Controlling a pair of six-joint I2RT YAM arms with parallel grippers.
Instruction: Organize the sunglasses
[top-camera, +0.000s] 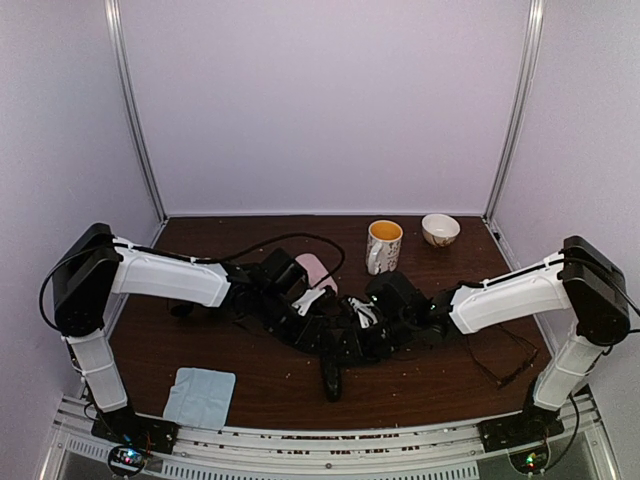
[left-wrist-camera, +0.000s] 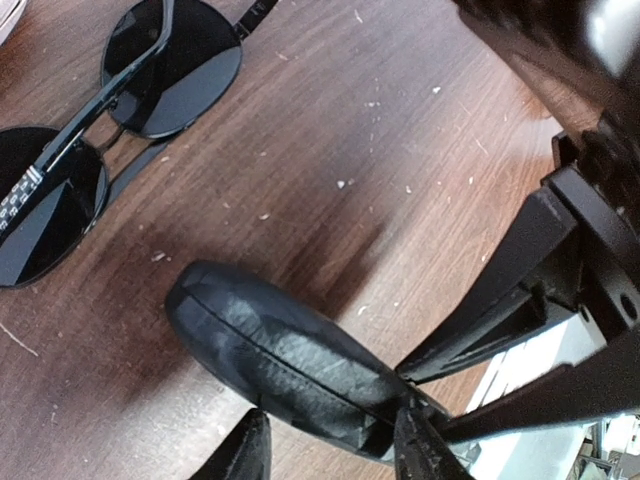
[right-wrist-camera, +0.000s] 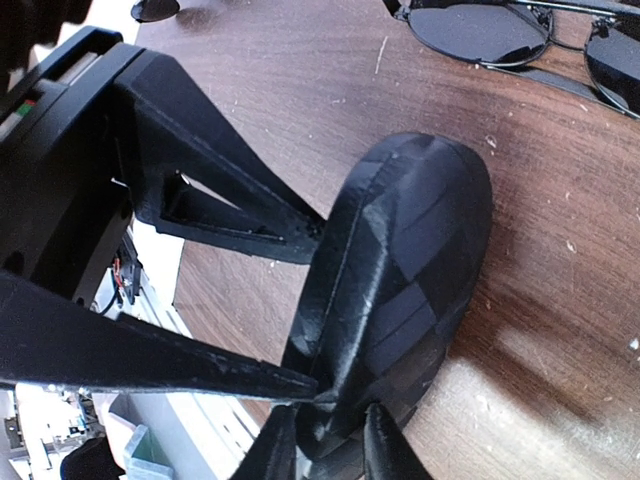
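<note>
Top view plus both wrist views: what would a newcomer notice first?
Both arms meet mid-table, with the left claw and the right claw both clamped on one black hard case. A pair of dark-lensed sunglasses lies on the wood just beyond the case, touched by neither claw. A mug and a bowl stand at the far edge.
</note>
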